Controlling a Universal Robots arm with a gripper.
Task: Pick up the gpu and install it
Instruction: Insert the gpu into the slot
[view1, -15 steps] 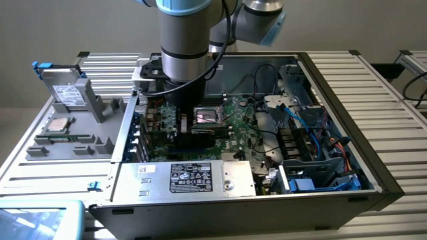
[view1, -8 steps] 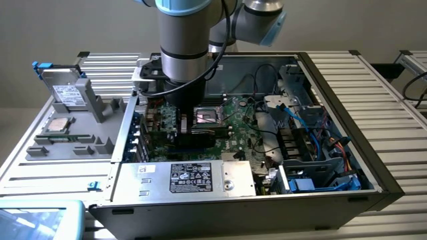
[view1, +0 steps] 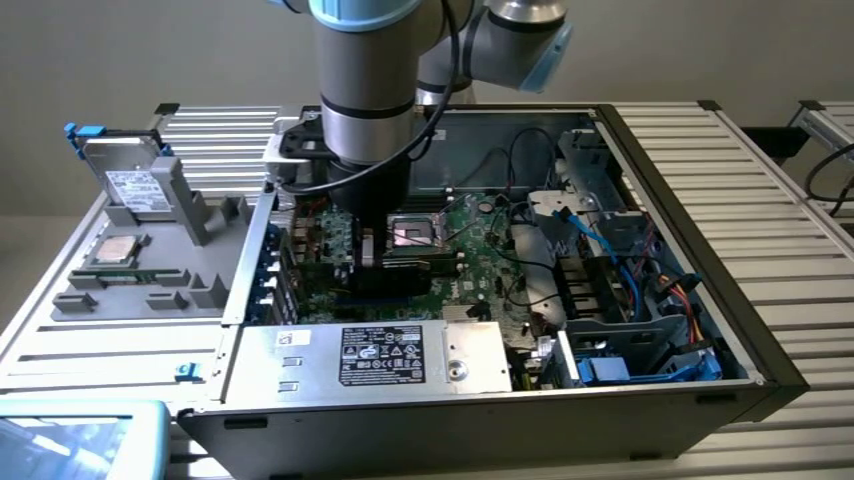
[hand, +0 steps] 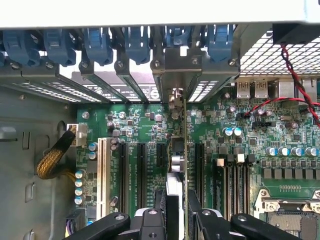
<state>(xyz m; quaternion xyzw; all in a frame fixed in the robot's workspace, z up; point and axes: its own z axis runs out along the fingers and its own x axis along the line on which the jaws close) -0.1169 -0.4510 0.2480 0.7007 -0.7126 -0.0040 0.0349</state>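
Note:
I see the gpu (hand: 185, 145) edge-on as a thin green board with its cooler block (hand: 175, 160) on one face. It stands upright over the black expansion slots (hand: 141, 170) of the motherboard (hand: 240, 150). Its silver bracket end (hand: 176, 97) reaches the case's rear slot openings. My gripper (hand: 180, 202) is shut on the card's near end, one black finger (hand: 162, 200) on each side. In the exterior view the gripper (view1: 363, 262) is down inside the open computer case (view1: 667, 150), and the card (view1: 407, 268) shows as a dark strip beside the CPU socket (view1: 416, 232).
A grey tray (view1: 147, 300) at the exterior view's left holds a silver hard drive (view1: 134, 185), a processor (view1: 114, 250) and a narrow memory stick (view1: 134, 278). The power supply (view1: 380, 355) fills the case's near side. Blue cables (view1: 627, 240) and drive bays lie at the right.

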